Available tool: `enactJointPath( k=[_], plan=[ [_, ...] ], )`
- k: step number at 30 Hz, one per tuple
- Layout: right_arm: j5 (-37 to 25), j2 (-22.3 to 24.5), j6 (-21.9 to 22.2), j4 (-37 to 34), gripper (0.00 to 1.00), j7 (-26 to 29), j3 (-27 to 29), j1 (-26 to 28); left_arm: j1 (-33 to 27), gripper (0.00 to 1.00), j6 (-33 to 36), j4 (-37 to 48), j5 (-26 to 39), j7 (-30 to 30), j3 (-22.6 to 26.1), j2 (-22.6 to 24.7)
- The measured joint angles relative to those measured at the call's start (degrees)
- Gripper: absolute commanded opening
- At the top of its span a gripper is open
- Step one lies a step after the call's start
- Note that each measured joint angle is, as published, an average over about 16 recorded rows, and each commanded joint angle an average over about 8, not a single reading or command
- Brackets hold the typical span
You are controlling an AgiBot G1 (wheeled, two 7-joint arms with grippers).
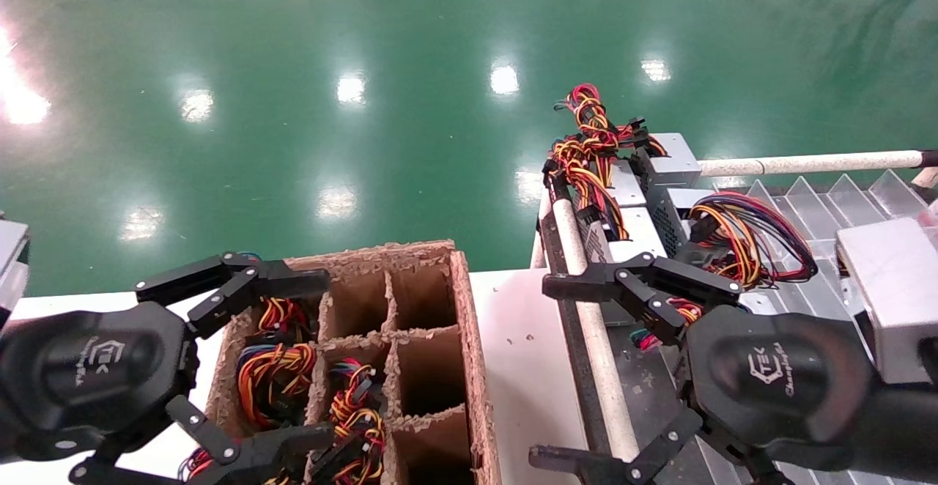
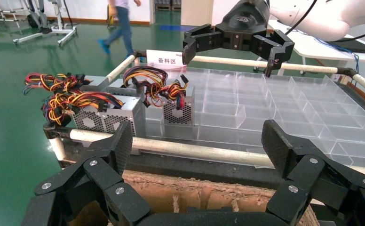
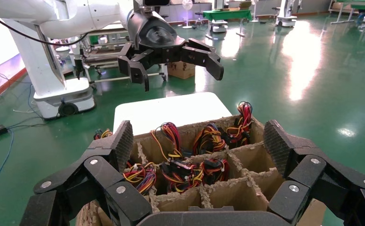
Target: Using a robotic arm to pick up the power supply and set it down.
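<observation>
Black linked fingers [image 3: 119, 146] fill the near edge of the right wrist view, spread wide with nothing between them. That is my right gripper [image 1: 586, 368], hanging open above the white rail [image 1: 597, 338] at the near side of the clear divided tray [image 1: 857, 199]. My left gripper [image 1: 242, 360] is equally wide open and empty, poised over the cardboard divider box [image 1: 469, 338] on the white table [image 1: 520, 353].

Box contents: several cells hold units with red, yellow and black wire bundles showing on top; the cells toward the tray side look empty (room to set something down, I judge).

Tray contents: the power supply [image 2: 179, 107], a silver-grey perforated box with a short bunch of coloured wires on top, stands in a tray compartment near the far-left corner as the head view shows it. Just beside it, closer to the tray's outer edge, sits a like silver box [image 2: 107, 115] with a longer spray of wires [image 2: 60, 94] spilling over the rail. The pale box [image 1: 890, 294] shape to my right, partly cut off by the frame, is part of my own right arm.

Step in hand, as I read it: approach, before any grasp. Neither gripper touches a unit.

Next move calls for: the right gripper to reach forward past the rail, line its open jaws across the power supply's metal sides, and come down clear of the wire bunch so the fingers close on the case, not on cable. The neighbouring box stands close; little room for the finger on that side.
</observation>
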Motion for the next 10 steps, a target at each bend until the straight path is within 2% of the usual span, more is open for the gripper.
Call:
enactJointPath(
  k=[10],
  plan=[
    [0.0,0.0,0.0,0.0,1.00,0.0,0.0,0.0,0.0,1.00,0.0,0.0,0.0,0.0,0.0,0.0]
  ],
)
